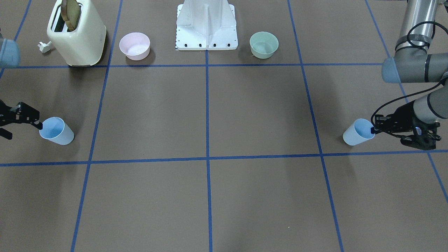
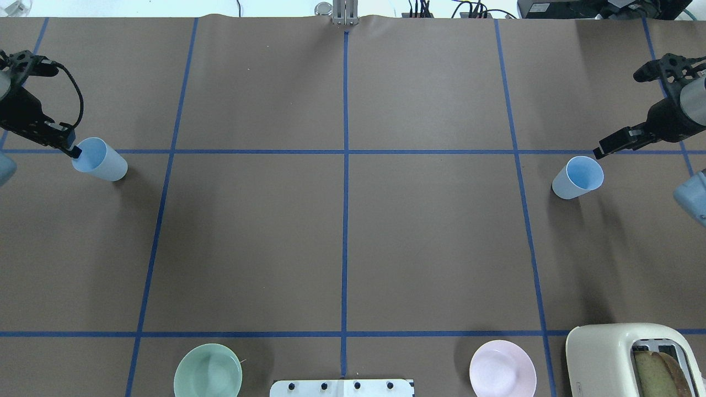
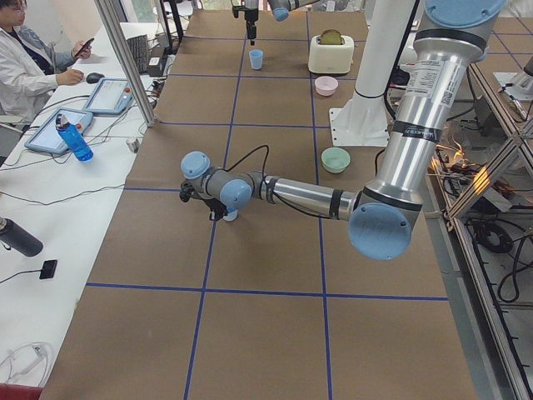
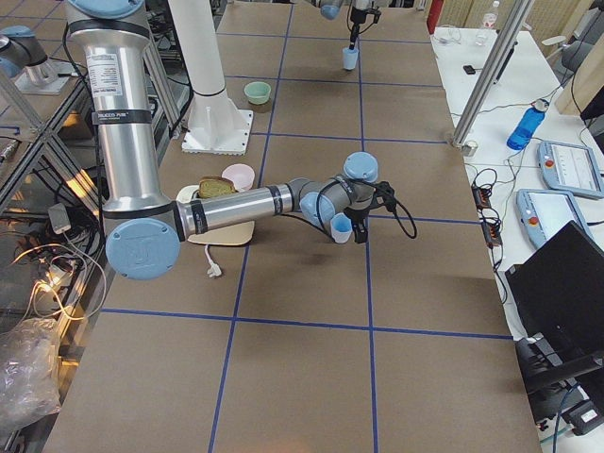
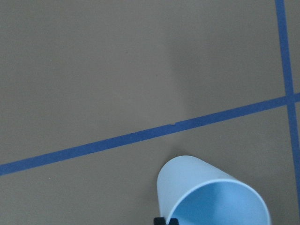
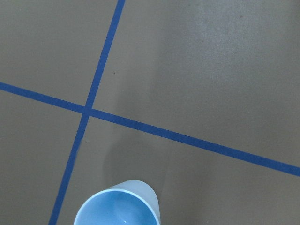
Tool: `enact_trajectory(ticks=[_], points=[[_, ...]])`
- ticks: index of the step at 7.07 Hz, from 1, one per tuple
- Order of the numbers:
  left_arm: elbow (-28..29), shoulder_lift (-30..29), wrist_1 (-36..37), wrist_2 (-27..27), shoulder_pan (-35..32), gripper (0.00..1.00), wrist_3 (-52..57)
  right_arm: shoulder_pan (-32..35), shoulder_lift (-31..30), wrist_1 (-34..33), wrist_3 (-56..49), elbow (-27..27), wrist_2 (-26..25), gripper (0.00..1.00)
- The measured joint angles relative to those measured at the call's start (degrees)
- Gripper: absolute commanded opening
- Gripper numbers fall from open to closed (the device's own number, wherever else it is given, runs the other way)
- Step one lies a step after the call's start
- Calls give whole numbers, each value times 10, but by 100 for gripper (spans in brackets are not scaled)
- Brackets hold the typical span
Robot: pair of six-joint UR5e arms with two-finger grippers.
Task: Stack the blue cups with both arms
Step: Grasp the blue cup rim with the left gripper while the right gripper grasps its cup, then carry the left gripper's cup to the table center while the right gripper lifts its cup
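Two pale-blue cups stand far apart on the brown table. The left-side blue cup [image 2: 102, 162] [image 1: 357, 133] has my left gripper [image 2: 70, 150] [image 1: 373, 130] at its outer rim. In the left wrist view the fingertips [image 5: 167, 221] sit close together on the rim of the cup [image 5: 206, 197], shut on its wall. The right-side blue cup [image 2: 576, 179] [image 1: 57, 132] has my right gripper [image 2: 598, 152] [image 1: 39, 124] at its outer rim. The right wrist view shows only this cup [image 6: 117, 208] and no fingers, and that gripper is open.
A cream toaster [image 1: 78, 38] holding bread, a pink bowl [image 1: 134, 45], the white base stand [image 1: 206, 24] and a pale-green bowl [image 1: 264, 44] line the robot's side of the table. Blue tape lines cross the brown table top [image 2: 347, 231]. An operator [image 3: 25, 67] sits beside the table.
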Motion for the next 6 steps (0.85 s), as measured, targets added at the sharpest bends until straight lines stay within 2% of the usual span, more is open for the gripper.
enact_trajectory(ticks=[2, 6], points=[[-19, -12, 4, -23, 0, 0, -31, -7, -6, 0, -1, 0, -8, 90], [-43, -122, 85, -21, 17, 0, -174, -23, -8, 0, -1, 1, -19, 85]])
